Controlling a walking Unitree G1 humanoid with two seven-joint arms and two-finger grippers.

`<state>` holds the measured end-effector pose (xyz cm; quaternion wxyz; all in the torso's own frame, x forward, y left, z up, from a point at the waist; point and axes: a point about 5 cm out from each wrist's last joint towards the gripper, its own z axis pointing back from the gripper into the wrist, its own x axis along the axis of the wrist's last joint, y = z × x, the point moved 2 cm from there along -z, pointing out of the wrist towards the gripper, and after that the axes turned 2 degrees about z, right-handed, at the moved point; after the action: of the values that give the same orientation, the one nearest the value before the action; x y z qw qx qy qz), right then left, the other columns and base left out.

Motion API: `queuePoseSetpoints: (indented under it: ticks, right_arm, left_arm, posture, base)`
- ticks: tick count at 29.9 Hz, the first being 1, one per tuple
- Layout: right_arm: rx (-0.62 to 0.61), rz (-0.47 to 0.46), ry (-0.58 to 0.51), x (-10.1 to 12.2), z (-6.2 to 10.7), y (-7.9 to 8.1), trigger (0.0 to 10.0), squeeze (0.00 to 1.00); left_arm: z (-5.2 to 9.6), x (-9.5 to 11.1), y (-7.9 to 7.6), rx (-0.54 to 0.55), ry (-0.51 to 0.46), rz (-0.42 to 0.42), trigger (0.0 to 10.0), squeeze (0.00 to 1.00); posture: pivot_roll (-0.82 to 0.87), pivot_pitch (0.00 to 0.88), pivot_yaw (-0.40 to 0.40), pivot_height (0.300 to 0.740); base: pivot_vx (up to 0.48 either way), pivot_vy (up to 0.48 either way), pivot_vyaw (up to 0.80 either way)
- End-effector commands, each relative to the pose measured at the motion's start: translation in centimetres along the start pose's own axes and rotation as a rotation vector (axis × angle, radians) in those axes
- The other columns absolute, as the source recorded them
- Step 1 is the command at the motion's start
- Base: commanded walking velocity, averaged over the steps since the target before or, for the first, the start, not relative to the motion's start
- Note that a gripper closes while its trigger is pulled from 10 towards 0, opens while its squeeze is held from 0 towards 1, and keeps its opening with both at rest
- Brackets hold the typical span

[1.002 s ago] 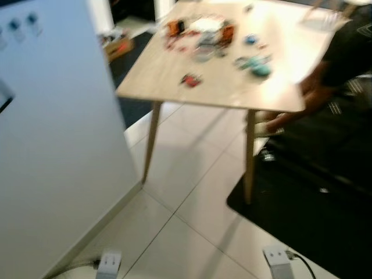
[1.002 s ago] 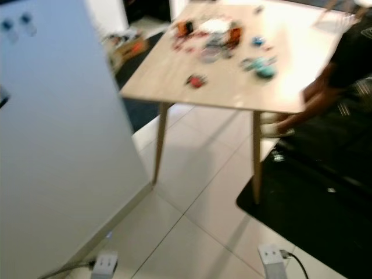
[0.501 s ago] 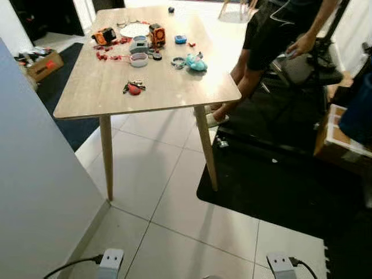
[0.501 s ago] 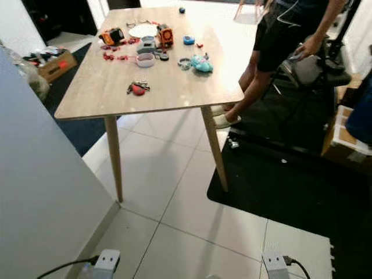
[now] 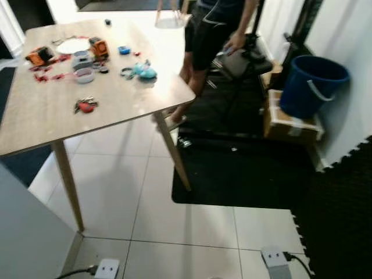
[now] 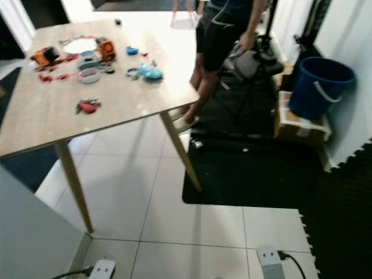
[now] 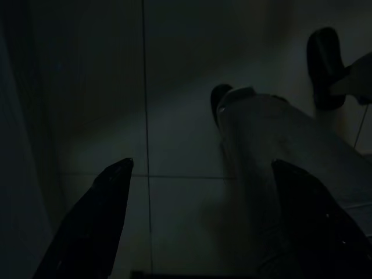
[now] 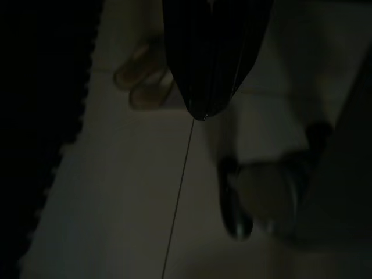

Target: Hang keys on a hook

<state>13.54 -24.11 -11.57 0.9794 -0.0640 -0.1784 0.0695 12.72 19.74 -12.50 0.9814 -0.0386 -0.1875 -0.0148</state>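
A bunch of keys with a red tag (image 5: 86, 106) lies on the wooden table (image 5: 35, 125), at the left of the eye views and well ahead of me. Both arms hang low over the tiled floor. In the dark left wrist view my left gripper (image 7: 202, 168) is open, its two fingers spread wide with nothing between them. My right gripper (image 8: 200, 113) points down at the floor with its fingers together and nothing in them.
Small toys and dishes (image 5: 87, 58) crowd the table's far part. A person (image 5: 212, 29) stands at its near right corner. A black mat (image 5: 244, 174), a cardboard box (image 5: 288, 125) and a blue bucket (image 5: 313, 84) lie to the right. A white panel (image 5: 23, 244) stands at the lower left.
The camera has swung to the right: the table slid to the left of the picture, and the bucket, box and right wall came into sight. The keys have not moved on the table.
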Motion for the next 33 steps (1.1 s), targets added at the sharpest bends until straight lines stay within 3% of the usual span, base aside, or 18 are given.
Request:
queuePoseSetpoints:
  ticks: [1, 10, 24, 33]
  right_arm:
    - [-0.003, 0.012, -0.011, 0.4, 0.0, 0.0, 10.0, 0.00]
    - [-0.003, 0.020, -0.010, 0.4, 0.0, -0.1, 10.0, 0.00]
    - [0.003, 0.034, -0.008, 0.2, 0.1, -0.4, 10.0, 0.00]
    - [0.004, 0.039, -0.009, 0.2, 0.1, -0.4, 10.0, 0.00]
  left_arm:
    - [0.2, -0.9, 0.5, 0.018, 0.026, 0.002, 10.0, 0.00]
    - [0.0, -0.6, 0.1, 0.020, 0.026, -0.004, 10.0, 0.00]
    - [0.5, -2.2, 1.0, 0.016, 0.056, -0.011, 10.0, 0.00]
    - [0.5, -2.1, 1.1, 0.018, 0.058, -0.016, 10.0, 0.00]
  posture:
    - [-0.12, 0.079, 0.090, 0.740]
    - [-0.12, 0.081, 0.090, 0.740]
    - [-0.12, 0.084, 0.089, 0.740]
    - [-0.12, 0.075, 0.085, 0.740]
  base:
    - [0.000, 0.000, 0.00]
    - [0.168, 0.000, 0.00]
    - [0.412, 0.000, 0.00]
    - [0.436, 0.000, 0.00]
